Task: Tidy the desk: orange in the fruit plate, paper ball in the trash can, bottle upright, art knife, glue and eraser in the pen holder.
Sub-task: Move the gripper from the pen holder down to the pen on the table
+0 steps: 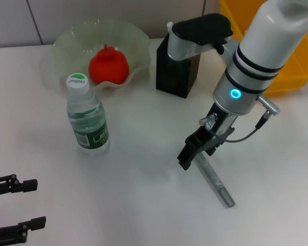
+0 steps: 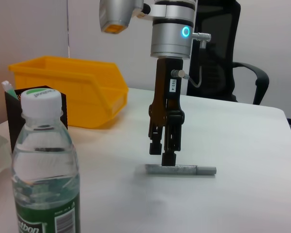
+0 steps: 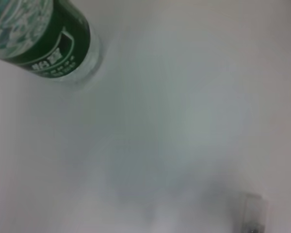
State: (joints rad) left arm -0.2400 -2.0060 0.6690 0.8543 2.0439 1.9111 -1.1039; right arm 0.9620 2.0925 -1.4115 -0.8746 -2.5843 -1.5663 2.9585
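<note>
- The right claw (image 1: 187, 156) points down over the far end of a grey metal art knife (image 1: 214, 179) that lies flat on the white tabletop (image 1: 143, 195)
- In the left wrist view the right claw's (image 2: 166, 154) fingers (image 2: 169, 158) stand open just above the art knife (image 2: 180, 170); whether they touch it I cannot tell
- The bottle (image 1: 87, 115) stands upright on the tabletop, cap on, well to the left of the art knife
- The orange (image 1: 108, 65) sits inside the fruit plate (image 1: 138, 41) at the far side of the tabletop, behind the bottle
- The pen holder (image 1: 177, 72) stands to the right of the fruit plate, partly hidden by the right arm
- The trash can (image 1: 292, 72) is at the far right corner, behind the right arm
- The left claw (image 1: 18, 205) hovers at the near left edge, fingers spread apart and holding nothing
- The right wrist view shows only the bottle's (image 3: 48, 39) base, bare tabletop and an end of the art knife
</note>
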